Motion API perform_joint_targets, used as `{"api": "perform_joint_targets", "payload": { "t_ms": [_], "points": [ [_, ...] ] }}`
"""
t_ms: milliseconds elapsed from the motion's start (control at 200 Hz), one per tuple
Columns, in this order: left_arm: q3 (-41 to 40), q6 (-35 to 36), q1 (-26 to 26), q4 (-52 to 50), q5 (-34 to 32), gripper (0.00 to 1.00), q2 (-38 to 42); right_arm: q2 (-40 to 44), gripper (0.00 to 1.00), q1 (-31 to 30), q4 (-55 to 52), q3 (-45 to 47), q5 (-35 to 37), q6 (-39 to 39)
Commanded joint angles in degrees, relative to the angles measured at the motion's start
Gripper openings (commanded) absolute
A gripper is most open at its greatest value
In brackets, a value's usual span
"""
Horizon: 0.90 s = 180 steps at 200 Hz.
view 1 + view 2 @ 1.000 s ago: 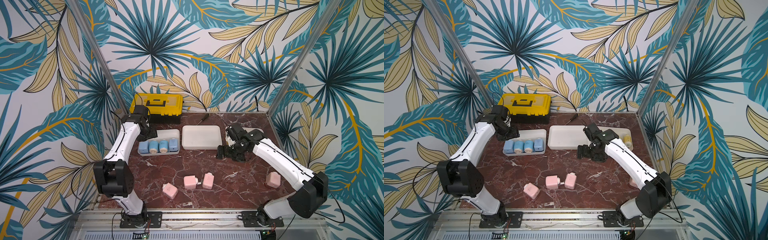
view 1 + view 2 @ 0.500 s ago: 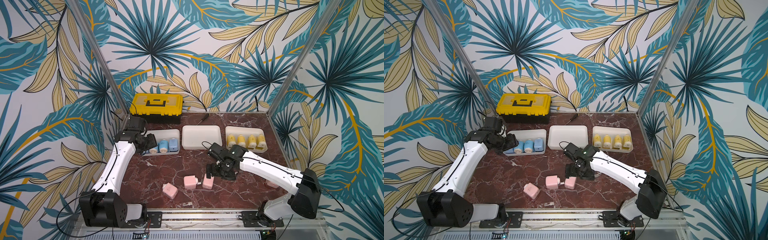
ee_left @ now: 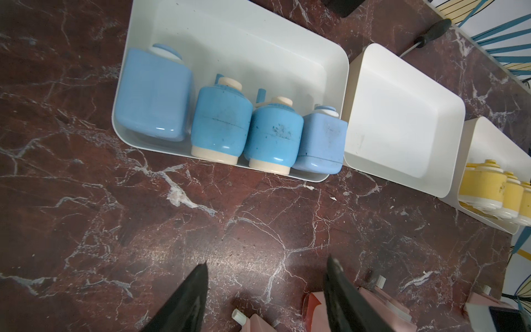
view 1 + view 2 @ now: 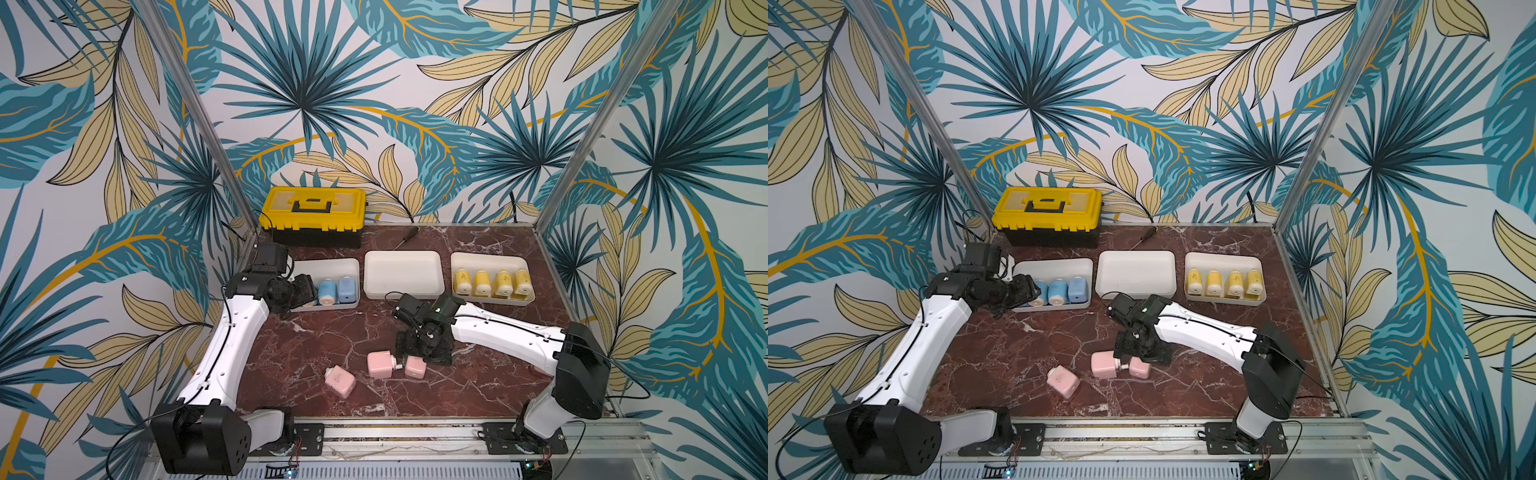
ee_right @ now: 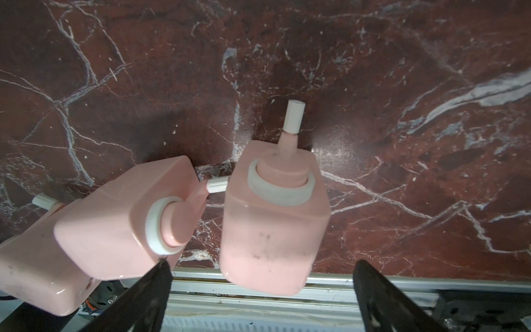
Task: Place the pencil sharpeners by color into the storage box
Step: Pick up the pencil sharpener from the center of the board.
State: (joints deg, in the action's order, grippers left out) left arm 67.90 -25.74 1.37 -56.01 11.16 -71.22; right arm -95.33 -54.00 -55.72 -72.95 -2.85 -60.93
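Note:
Four pink pencil sharpeners lie on the marble: one at the front [image 4: 340,380], one in the middle [image 4: 380,364], one to its right [image 4: 415,368], and one far off to the right by my right arm. My right gripper [image 5: 261,267] is open and hangs low over the one just right of the middle, a finger on each side. One fingertip [image 5: 159,268] is close to the middle sharpener [image 5: 120,218]. Several blue sharpeners [image 3: 221,120] stand in the left tray [image 4: 347,264]. Several yellow ones [image 4: 490,282] stand in the right tray [image 4: 486,257]. The middle tray [image 4: 402,274] holds nothing. My left gripper [image 4: 306,287] is open by the left tray's front end, with nothing between its fingers.
A yellow toolbox [image 4: 313,208] stands at the back left, with a screwdriver [image 4: 409,235] lying beside it. Aluminium frame posts [image 4: 582,145] rise at the back corners. A metal rail [image 4: 415,434] runs along the front edge.
My right arm swung from beside the trays forward and down over the pink sharpeners, uncovering the yellow tray. My left arm drew back from the blue tray's far end to its near end.

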Motion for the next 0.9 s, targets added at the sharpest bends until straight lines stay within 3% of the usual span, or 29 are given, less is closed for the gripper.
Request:
{"api": "perform_joint_targets", "payload": {
  "t_ms": [0,556,896],
  "points": [
    [-1.27,1.3,0.14,1.08,1.6,0.66,0.91,-1.67,0.99,-0.67,0.62,-0.36,-0.46,-2.13],
    [-1.54,1.92,0.18,1.11,2.11,0.66,0.47,-3.5,0.77,0.12,2.03,2.58,0.11,-3.41],
    [-2.27,2.05,0.13,1.08,1.41,0.66,0.56,-6.92,0.74,2.24,2.67,2.73,-1.29,-1.21]
  ]
}}
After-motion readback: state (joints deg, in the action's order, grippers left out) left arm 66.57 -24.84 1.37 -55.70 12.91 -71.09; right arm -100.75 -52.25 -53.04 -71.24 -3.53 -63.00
